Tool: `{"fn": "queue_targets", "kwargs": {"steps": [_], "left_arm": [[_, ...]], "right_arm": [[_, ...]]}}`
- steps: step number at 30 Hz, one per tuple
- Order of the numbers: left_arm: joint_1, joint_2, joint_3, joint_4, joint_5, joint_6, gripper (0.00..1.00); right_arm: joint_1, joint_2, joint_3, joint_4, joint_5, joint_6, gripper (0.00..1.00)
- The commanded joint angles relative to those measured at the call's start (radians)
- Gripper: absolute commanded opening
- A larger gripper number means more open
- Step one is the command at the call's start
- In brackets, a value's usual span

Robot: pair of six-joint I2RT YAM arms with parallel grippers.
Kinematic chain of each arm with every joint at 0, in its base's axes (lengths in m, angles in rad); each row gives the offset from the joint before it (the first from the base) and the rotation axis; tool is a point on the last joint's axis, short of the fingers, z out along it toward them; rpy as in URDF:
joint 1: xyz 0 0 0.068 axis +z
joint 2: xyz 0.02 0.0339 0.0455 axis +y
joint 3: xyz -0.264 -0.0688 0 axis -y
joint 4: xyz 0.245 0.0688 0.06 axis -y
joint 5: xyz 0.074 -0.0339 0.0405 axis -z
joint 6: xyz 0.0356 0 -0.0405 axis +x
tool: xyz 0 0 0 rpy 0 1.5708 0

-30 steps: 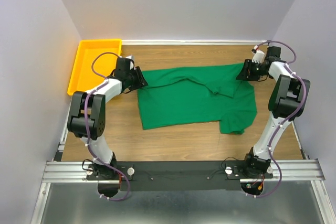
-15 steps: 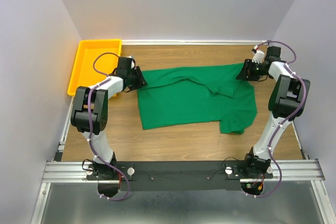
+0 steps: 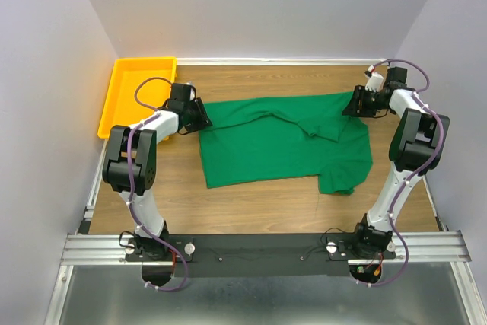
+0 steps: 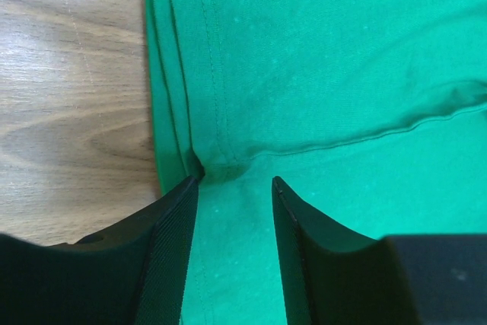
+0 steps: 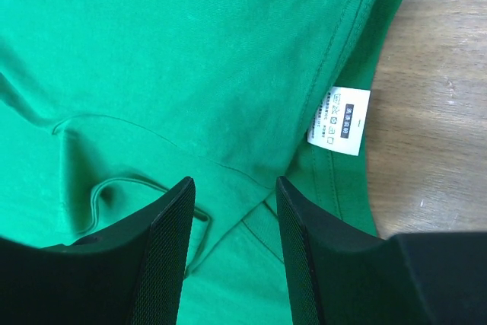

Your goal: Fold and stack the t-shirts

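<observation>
Lying rumpled on the wooden tabletop point(image 3: 251, 207) right of the yellow tray point(image 3: 131, 89), the green t-shirt point(image 3: 285, 142) stretches between two grippers. The left gripper point(image 3: 204, 114), beside the tray, and the right gripper point(image 3: 351, 104), far from it, sit at the shirt's rear corners, jaws parted over cloth.

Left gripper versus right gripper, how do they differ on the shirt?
The left gripper sits at the shirt's far left corner, near the tray; the right gripper sits at its far right corner. The left gripper faces a stitched hem edge; the right gripper has a white label nearby. Both have jaws apart over green cloth.
</observation>
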Motion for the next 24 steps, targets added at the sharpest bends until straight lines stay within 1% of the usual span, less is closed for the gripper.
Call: {"fn": "queue_targets", "kwargs": {"steps": [1,2,3,4,6,7,9,10,12,14,24], "left_arm": [[-0.002,0.024,0.023,-0.014,-0.028,0.012,0.48],[-0.002,0.033,0.025,-0.013,-0.023,0.014,0.44],[-0.002,0.036,0.026,-0.013,-0.02,0.015,0.43],[-0.002,0.045,0.029,-0.011,-0.014,0.02,0.39],[-0.002,0.055,0.032,-0.01,-0.005,0.026,0.34],[-0.002,0.062,0.035,-0.01,0.006,0.032,0.29],[-0.002,0.069,0.037,-0.008,0.012,0.038,0.26],[-0.002,0.07,0.038,-0.009,0.018,0.041,0.2],[-0.002,0.072,0.04,-0.011,0.018,0.05,0.13],[-0.002,0.064,0.043,-0.013,0.013,0.054,0.0],[-0.002,0.01,0.057,-0.013,0.012,0.063,0.0]], "right_arm": [[-0.005,0.028,0.034,0.001,-0.026,0.013,0.54],[-0.005,0.028,0.034,0.001,-0.026,0.013,0.54],[-0.007,0.028,0.034,0.001,-0.024,0.013,0.54],[-0.005,0.03,0.034,0.001,-0.024,0.013,0.54],[-0.007,0.03,0.036,0.001,-0.026,0.013,0.54],[-0.007,0.028,0.036,0.001,-0.024,0.011,0.54],[-0.005,0.028,0.036,-0.001,-0.026,0.013,0.54],[-0.007,0.03,0.036,-0.001,-0.024,0.013,0.54],[-0.007,0.028,0.036,-0.001,-0.022,0.011,0.54],[-0.007,0.028,0.034,-0.001,-0.023,0.011,0.54],[-0.007,0.001,0.005,-0.001,-0.004,0.017,0.53]]}}
